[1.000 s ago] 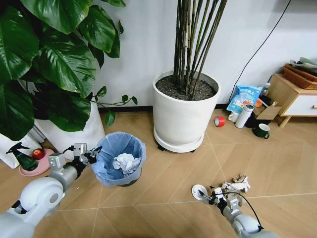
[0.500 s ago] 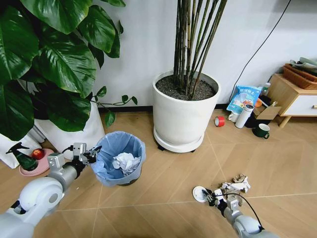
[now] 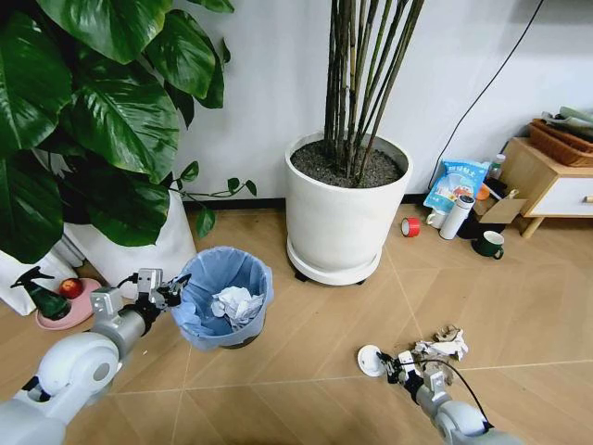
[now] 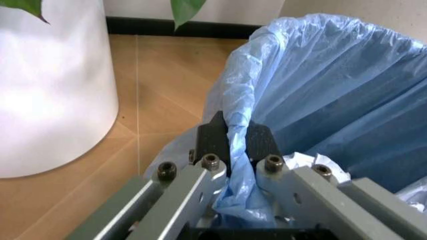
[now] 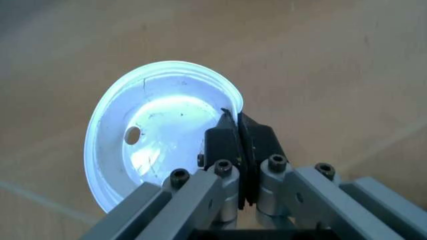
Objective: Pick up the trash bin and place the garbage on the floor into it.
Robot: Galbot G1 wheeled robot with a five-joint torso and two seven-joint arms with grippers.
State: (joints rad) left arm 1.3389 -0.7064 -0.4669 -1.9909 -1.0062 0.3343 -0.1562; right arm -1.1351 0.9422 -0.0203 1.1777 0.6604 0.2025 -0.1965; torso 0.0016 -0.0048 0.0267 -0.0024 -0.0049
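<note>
The trash bin (image 3: 222, 298), black with a light blue bag liner (image 4: 320, 95), stands on the floor left of centre with a white paper ball (image 3: 235, 302) inside. My left gripper (image 3: 167, 289) is shut on the bin's rim, pinching the liner between its black pads (image 4: 260, 142). At the lower right, my right gripper (image 3: 389, 365) is shut on the edge of a white disc (image 3: 372, 360), seen close up as a round lid with a small hole (image 5: 163, 145). More garbage, a crumpled grey-brown and white paper wad (image 3: 445, 345), lies just right of that gripper.
A large white plant pot (image 3: 345, 215) stands behind the bin, another white pot (image 3: 139, 243) at the left. A red tape roll (image 3: 411, 226), white bottle (image 3: 456, 217), blue-white packet (image 3: 456, 184), green mug (image 3: 488, 244) and wooden cabinet (image 3: 547, 185) sit at the right. A pink dish (image 3: 67, 306) lies far left.
The right gripper with the white disc has shifted slightly, first back toward me, then a little left again. The left gripper and bin have not moved.
</note>
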